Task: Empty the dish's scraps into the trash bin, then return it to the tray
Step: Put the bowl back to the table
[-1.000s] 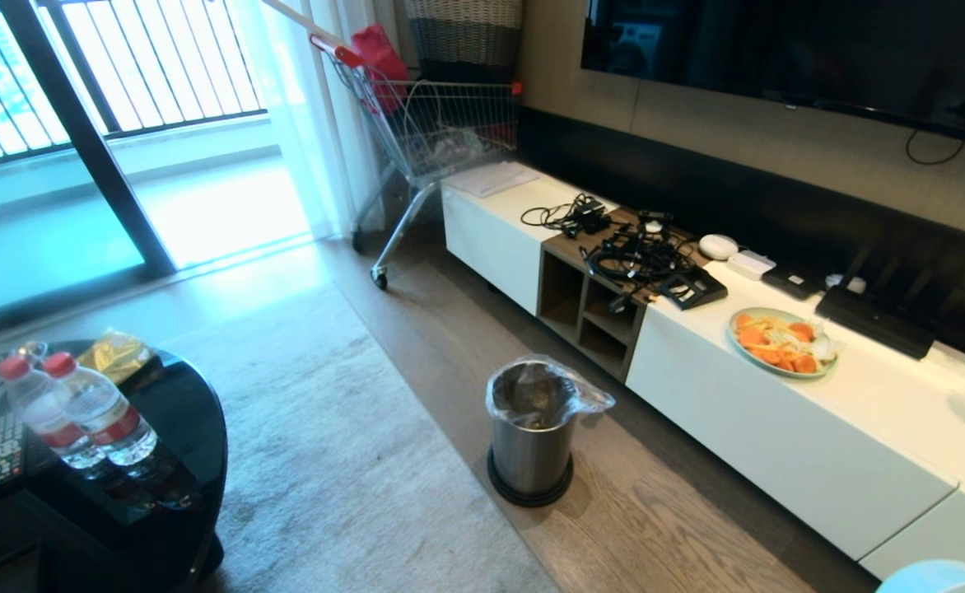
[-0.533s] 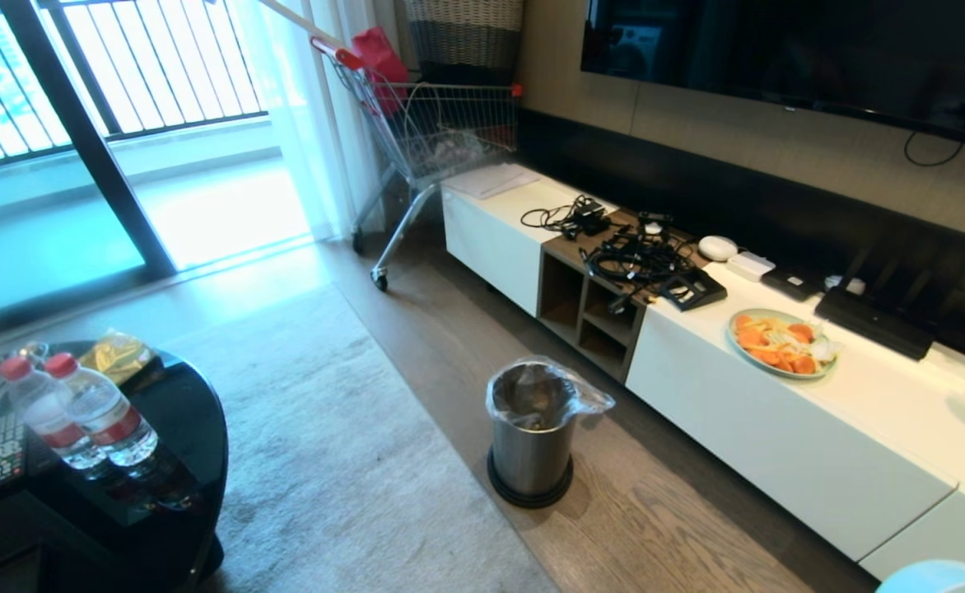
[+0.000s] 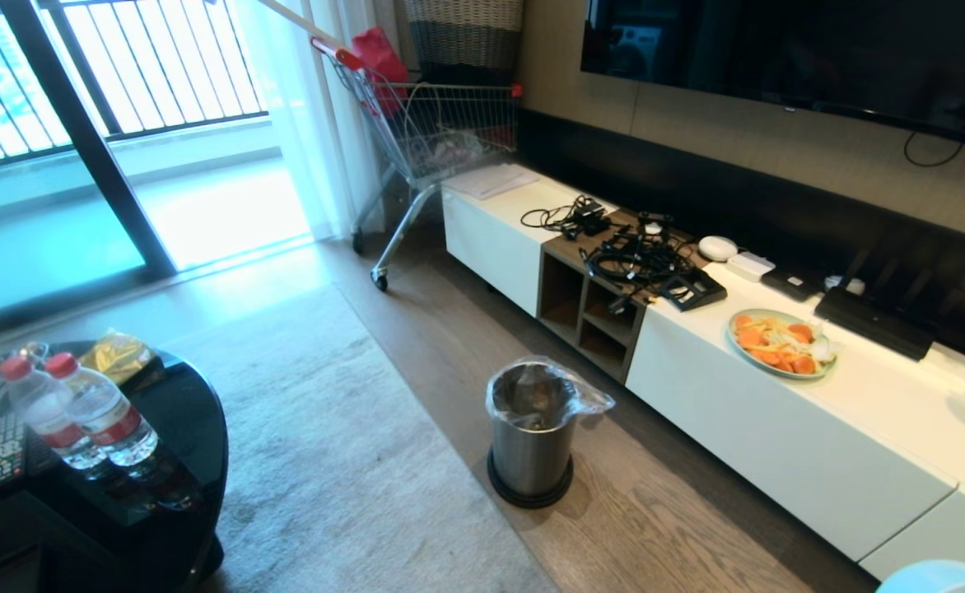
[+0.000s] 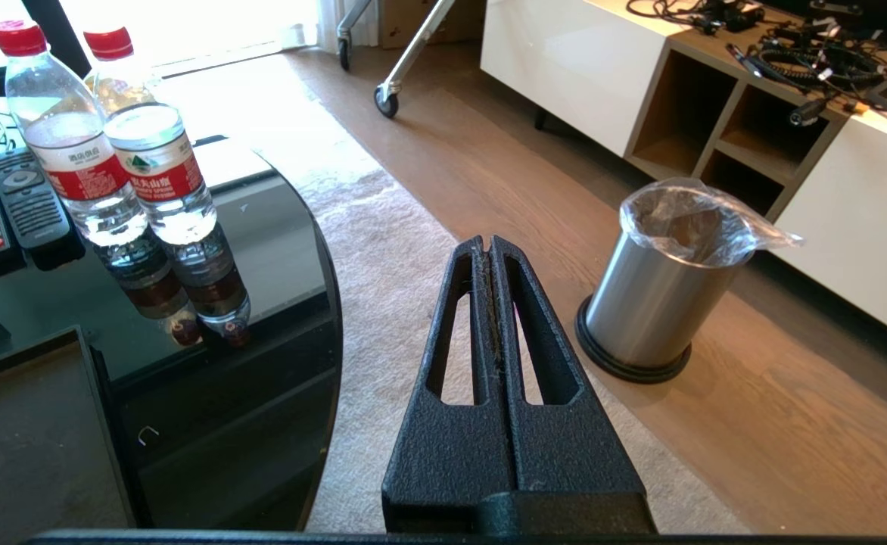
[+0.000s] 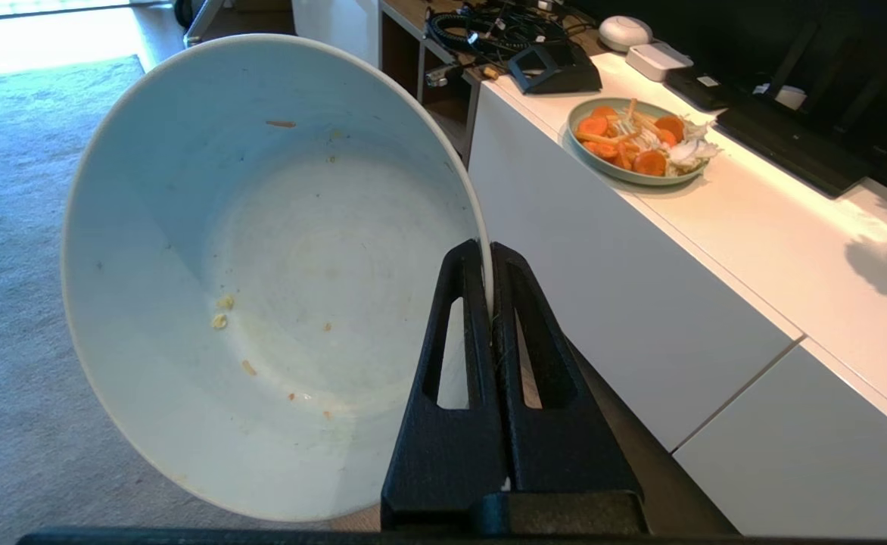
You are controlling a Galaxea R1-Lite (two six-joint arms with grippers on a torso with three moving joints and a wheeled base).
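Note:
My right gripper [image 5: 489, 257] is shut on the rim of the dish [image 5: 277, 265], a white bowl held tipped on its side above the floor beside the white cabinet. Only a few tiny orange and yellow crumbs of the scraps [image 5: 220, 322] cling inside it. In the head view just a pale sliver of the dish [image 3: 944, 576] shows at the lower right corner. The steel trash bin [image 3: 532, 428] with its clear liner stands on the wood floor, also in the left wrist view [image 4: 663, 295]. My left gripper [image 4: 487, 242] is shut and empty over the rug. A corner of the matte black tray [image 4: 27, 431] lies on the glass table.
A pale-green plate of orange slices [image 3: 781, 342] sits on the long white cabinet [image 3: 779, 436] with cables and boxes. Two water bottles [image 3: 79, 412] and remotes [image 4: 4, 204] stand on the round black table [image 3: 178, 428]. A shopping cart [image 3: 441, 123] is parked at the far end.

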